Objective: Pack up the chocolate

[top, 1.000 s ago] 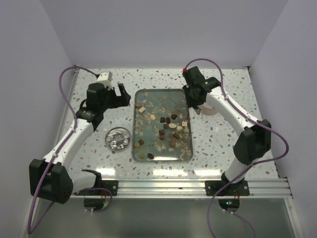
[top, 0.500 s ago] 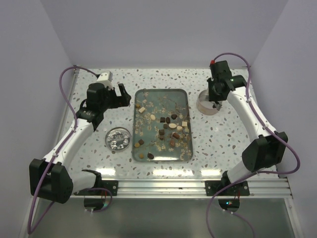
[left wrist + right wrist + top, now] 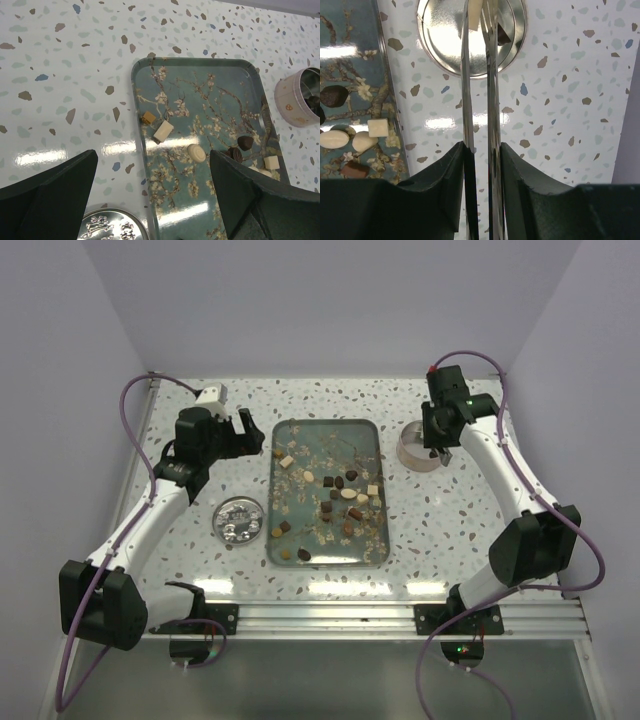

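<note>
Speckled table (image 3: pixel 330 400), white walls close on three sides, both arms bolted at the near edge. Nearest the bases, left of centre, sits a small round dish (image 3: pixel 220 508) of shiny silver pieces; not wanted. Beside it a flowered tray (image 3: pixel 272 490) runs front to back; the chocolate (image 3: pixel 348 494) lies loose on it, mostly in the right half, among printed pale blossoms (image 3: pixel 345 530). Judgement: pieces are light, rigid, smooth-skinned, likely to skid or pop out of a pinch; the cubes offer flat opposite faces, while the ovals and rounds are best taken across the short width and low down, with gentle squeeze to avoid marking. Several lie close together, so fingers should enter from the open side. The raised tray rim blocks sweeping; lifts must go up and over. Left gripper (image 3: pixel 247 432) hangs just beyond the tray's far-left corner, fingers spread wide, holding nothing. Farther right, the right gripper (image 3: pixel 438 452) is over a round tin (image 3: pixel 410 452), well apart from the tray, bare table between. Its thin fingers (image 3: pixel 466 75) stand nearly together; a cream piece (image 3: pixel 475 10) shows at the tips, gripped or lying in the tin I cannot tell. A dark piece (image 3: pixel 503 36) already lies in the tin.
</note>
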